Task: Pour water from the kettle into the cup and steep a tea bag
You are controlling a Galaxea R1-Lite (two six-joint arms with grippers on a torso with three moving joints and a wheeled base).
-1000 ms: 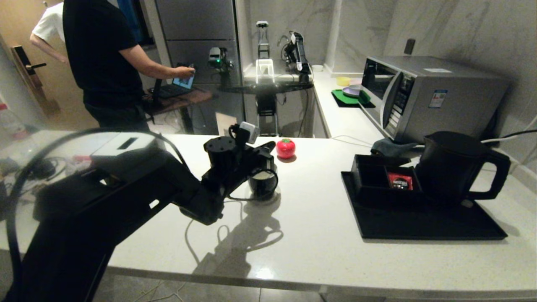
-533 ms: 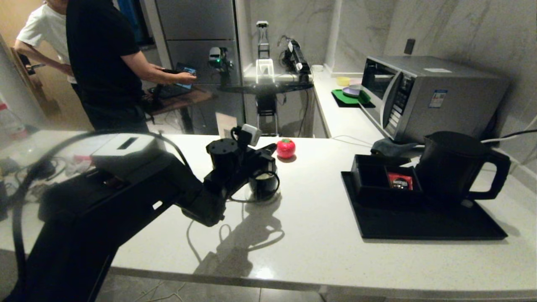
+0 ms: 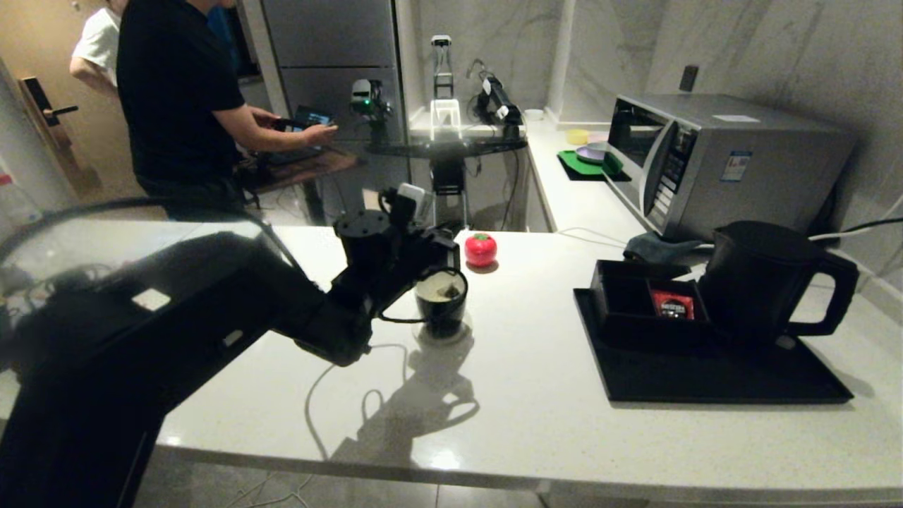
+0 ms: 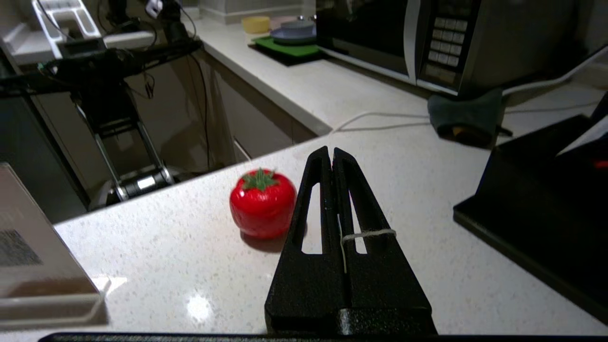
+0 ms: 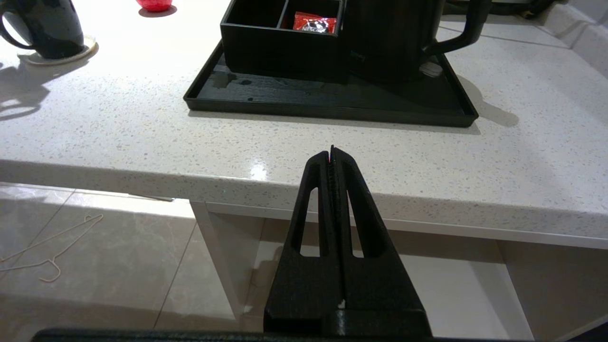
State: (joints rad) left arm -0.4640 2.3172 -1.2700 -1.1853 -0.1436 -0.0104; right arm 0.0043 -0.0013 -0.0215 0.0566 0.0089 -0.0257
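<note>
Left tool [image 4: 331, 156], clenched on the thin white tea-bag string [image 4: 365, 234], hovers at the small glossy black cup's [image 3: 441, 305] ten o'clock — any sideways tug could tip it, spilling the water.

You can't see the left gripper [image 3: 451, 248] fingertips clearly beside the cup [image 3: 441, 305]; the arm leaves the cup's near-left side in view. A small lump floats inside the cup, too small to identify.

Matte black, grainy, slotted tapering fingers [image 4: 332, 204] are seen on the left gripper [image 4: 331, 153]; thin white string is looped round one.
</note>
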